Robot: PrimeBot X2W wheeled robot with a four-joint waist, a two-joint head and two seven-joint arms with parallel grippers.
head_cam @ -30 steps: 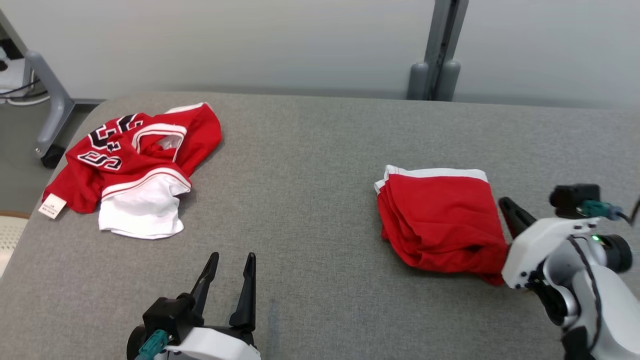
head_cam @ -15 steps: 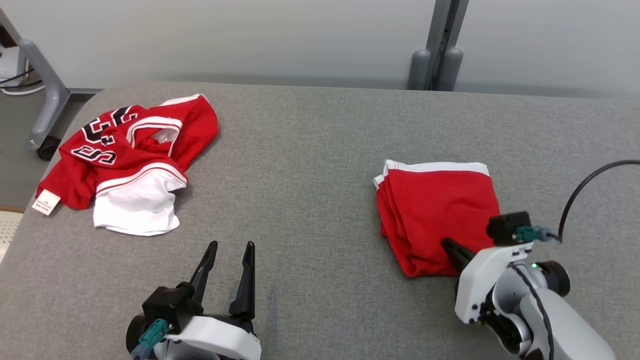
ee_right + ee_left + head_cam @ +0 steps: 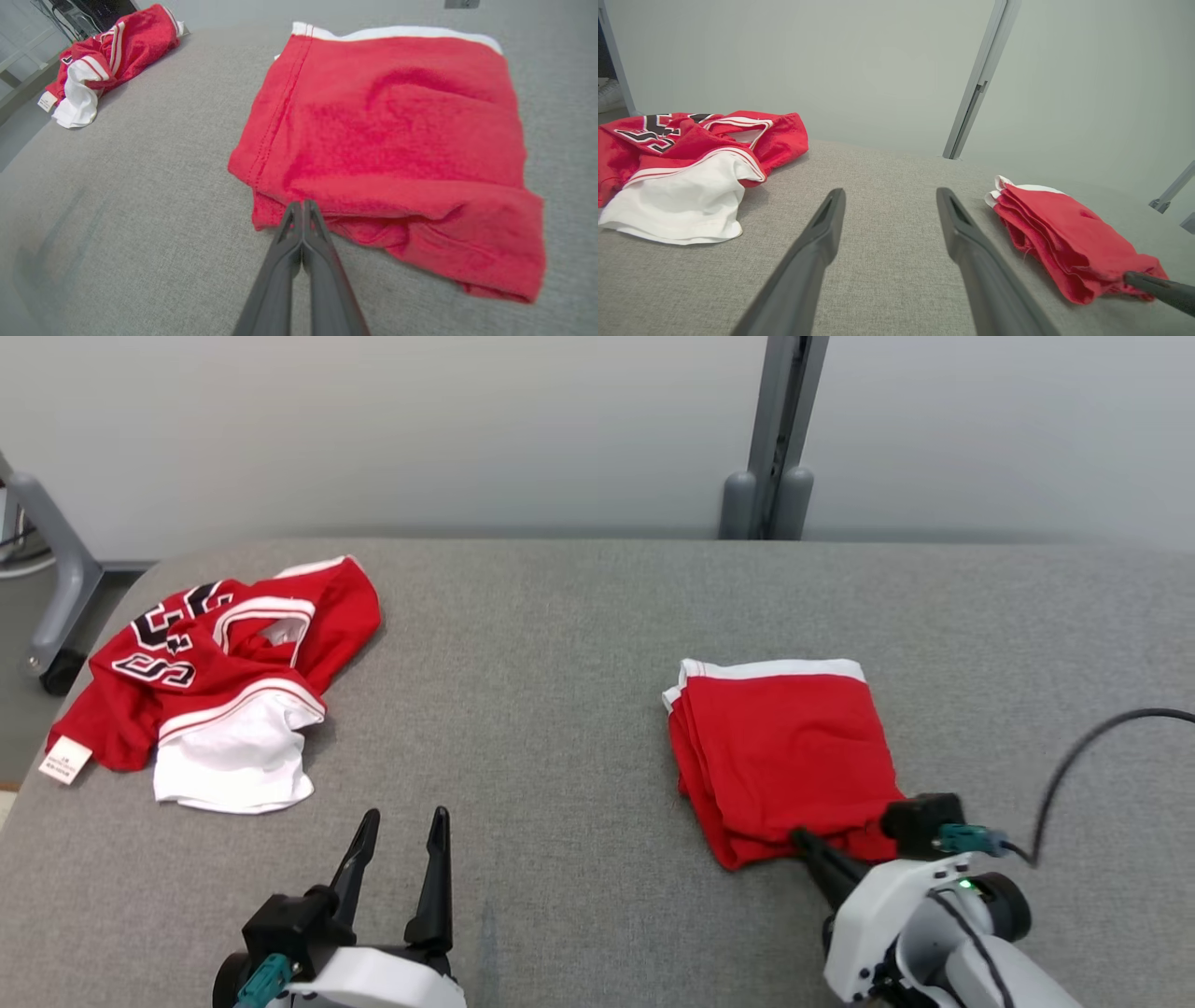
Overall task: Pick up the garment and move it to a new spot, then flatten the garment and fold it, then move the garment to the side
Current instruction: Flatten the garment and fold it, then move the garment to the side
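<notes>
Garment folded on table.

Left pincer: two long dark fingers, matte, tapering to tips, shallow recess near each tip. Black block at base, teal plug beneath, white shell behind. Right pincer: same dark fingers, glossy white wrist housing, black box on top, second teal plug, thin black cable arcing away. Small green light beside dark round joint. Pale grey forearm, dark line along it.
</notes>
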